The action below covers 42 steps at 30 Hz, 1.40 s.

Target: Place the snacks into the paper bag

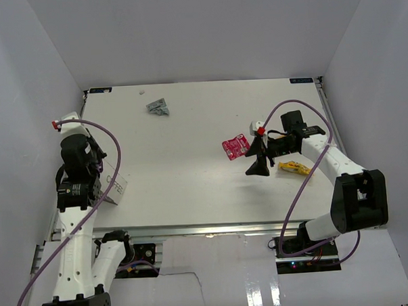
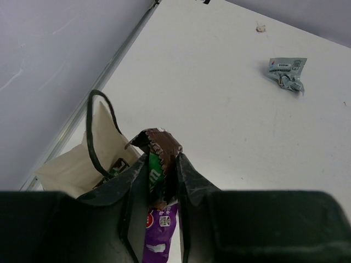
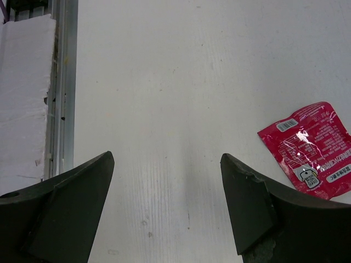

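Left gripper (image 2: pixel 160 164) first. From its wrist camera we see its two fingers pressed close on a brown packet (image 2: pixel 159 145). The packet stands up between them, with green and purple parts lower down. The bag (image 2: pixel 66 170) is just below and to the left of the fingers. It is white, with a dark loop handle sticking up. Well apart from it, a grey packet (image 2: pixel 286 72) lies on the table (image 2: pixel 208 120).

From above, we see the bag at the left side of the table, under the left arm, with "COFFEE" on its side. The right gripper (image 1: pixel 259 168) hangs over the right half of the table. A red packet (image 1: pixel 235 145) lies just to its left and a yellow packet (image 1: pixel 294 167) just to its right. The grey packet is near the far edge.

From the right wrist camera, we see the right fingers wide apart, with only table between them. The red packet lies flat at the right side of that view.
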Tool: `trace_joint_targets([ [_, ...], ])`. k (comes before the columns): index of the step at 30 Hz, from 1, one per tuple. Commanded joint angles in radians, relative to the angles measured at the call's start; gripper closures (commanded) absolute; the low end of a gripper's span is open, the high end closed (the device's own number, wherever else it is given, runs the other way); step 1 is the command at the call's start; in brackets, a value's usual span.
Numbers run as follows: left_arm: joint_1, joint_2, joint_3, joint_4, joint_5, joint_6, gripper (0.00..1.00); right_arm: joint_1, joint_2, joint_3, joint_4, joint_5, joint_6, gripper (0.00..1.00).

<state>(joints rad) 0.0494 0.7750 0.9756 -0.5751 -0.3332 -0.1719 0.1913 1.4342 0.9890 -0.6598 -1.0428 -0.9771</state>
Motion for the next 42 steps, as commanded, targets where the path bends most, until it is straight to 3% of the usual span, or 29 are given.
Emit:
trace_joint_targets([
  [1,0.004,-0.013,-0.002,0.063,-0.013,0.018,0.64,-0.007,-0.012,0.010,-0.021,-0.022,-0.017,0.16],
  [13,0.006,-0.022,0.000,0.072,-0.020,-0.001,0.41,-0.012,0.000,0.013,-0.026,-0.022,-0.018,0.15],
  [15,0.006,-0.028,0.012,0.090,0.028,-0.002,0.38,-0.012,0.003,0.014,-0.030,-0.023,-0.021,0.15],
  [19,0.006,-0.039,0.047,0.145,0.209,-0.001,0.21,-0.013,0.012,0.025,-0.024,-0.007,-0.005,0.15],
  [21,0.006,-0.034,0.069,0.184,0.371,-0.008,0.09,-0.012,0.043,0.034,0.056,0.039,0.084,0.04],
  [22,0.006,-0.029,0.078,0.195,0.428,-0.024,0.07,-0.012,0.055,0.031,0.131,0.158,0.327,0.02],
  [23,0.006,-0.016,0.093,0.210,0.477,-0.037,0.02,-0.012,0.092,0.033,0.251,0.243,0.445,0.02],
  [27,0.006,0.032,0.124,0.239,0.719,-0.124,0.02,0.022,0.248,0.146,0.227,0.638,0.714,0.10],
  [30,0.006,0.067,0.127,0.264,0.833,-0.219,0.02,0.039,0.322,0.214,0.248,0.786,0.902,0.10],
  [33,0.006,0.084,0.114,0.297,0.888,-0.294,0.02,0.046,0.357,0.250,0.291,0.796,1.012,0.10],
  [36,0.006,0.080,0.081,0.328,0.915,-0.336,0.02,0.074,0.394,0.286,0.377,0.805,1.032,0.10],
  [42,0.006,0.063,0.074,0.348,0.931,-0.397,0.02,0.128,0.531,0.417,0.381,0.868,1.051,0.10],
])
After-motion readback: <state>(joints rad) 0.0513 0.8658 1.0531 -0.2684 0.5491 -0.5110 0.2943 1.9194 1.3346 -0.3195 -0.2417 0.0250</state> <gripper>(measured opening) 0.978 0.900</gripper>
